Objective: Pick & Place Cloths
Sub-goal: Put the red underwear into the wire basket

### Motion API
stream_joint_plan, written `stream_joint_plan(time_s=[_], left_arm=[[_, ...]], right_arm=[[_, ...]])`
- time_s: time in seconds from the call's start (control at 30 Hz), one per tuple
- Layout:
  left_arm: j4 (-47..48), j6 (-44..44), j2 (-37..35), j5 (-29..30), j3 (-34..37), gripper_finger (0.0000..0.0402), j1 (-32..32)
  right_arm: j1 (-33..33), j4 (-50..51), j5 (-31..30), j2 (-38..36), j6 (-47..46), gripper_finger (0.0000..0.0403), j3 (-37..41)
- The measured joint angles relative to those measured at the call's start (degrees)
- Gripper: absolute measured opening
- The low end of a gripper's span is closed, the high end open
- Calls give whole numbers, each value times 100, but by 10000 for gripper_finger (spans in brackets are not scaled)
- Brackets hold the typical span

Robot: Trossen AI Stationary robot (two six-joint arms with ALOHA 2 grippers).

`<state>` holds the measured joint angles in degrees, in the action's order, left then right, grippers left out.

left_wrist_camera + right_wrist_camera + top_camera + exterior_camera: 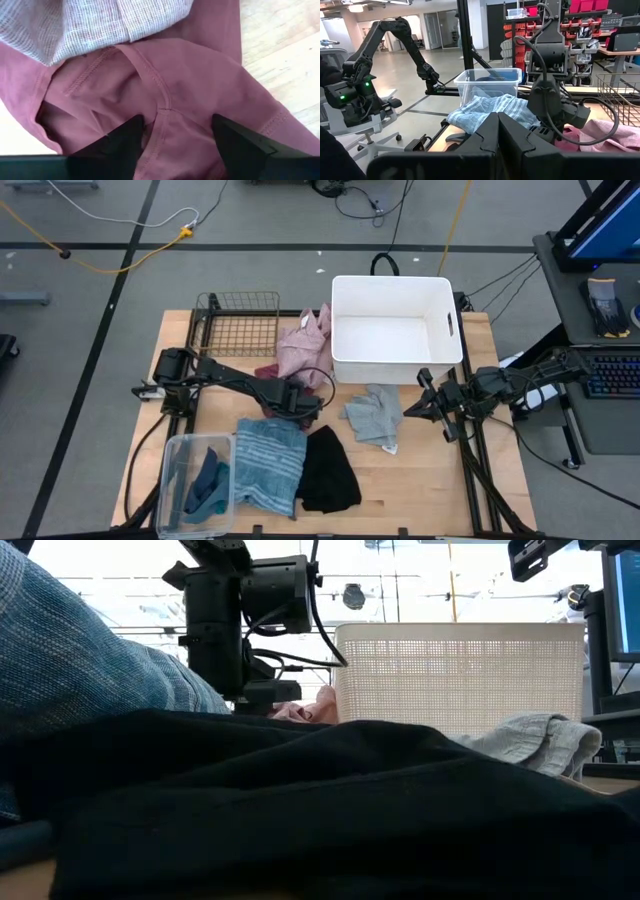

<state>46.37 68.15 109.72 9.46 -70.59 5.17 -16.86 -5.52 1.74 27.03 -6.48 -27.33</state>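
The left end effector (303, 402) was down on the maroon cloth (275, 373) near the middle of the bench (420, 480), its fingers (125, 142) spread wide either side of a seam, pressing into the fabric but not yet pinching it. That spot probably suited a grasp because the folds bunch there. A pink cloth (303, 340) lay over the maroon one's far side, touching the white bin (395, 330), so a lift could drag it along. Near the front edge, the striped cloth (268, 465) and black cloth (328, 472) lay side by side, touching, with a clear tub (195, 485) of teal fabric to their left. A grey cloth (375, 415) sat just in front of the bin. The right end effector (425, 405) waited shut at the right edge, beside the grey cloth. Open bench remained at the near right corner.
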Motion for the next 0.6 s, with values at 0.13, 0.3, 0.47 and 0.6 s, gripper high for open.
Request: stream_joint_plan(time_s=[0.13, 0.3, 0.47, 0.6], left_arm=[[41, -12, -3, 10, 2, 170, 0], [15, -182, -38, -12, 7, 79, -4], [-14, -424, -266, -37, 26, 8, -5], [75, -508, -658, 78, 24, 8, -81]], right_arm=[[0, 0, -3, -2, -31, 0, 0], [0, 0, -3, 0, -31, 0, 0], [0, 0, -3, 0, -31, 0, 0], [0, -2, -3, 0, -31, 0, 0]])
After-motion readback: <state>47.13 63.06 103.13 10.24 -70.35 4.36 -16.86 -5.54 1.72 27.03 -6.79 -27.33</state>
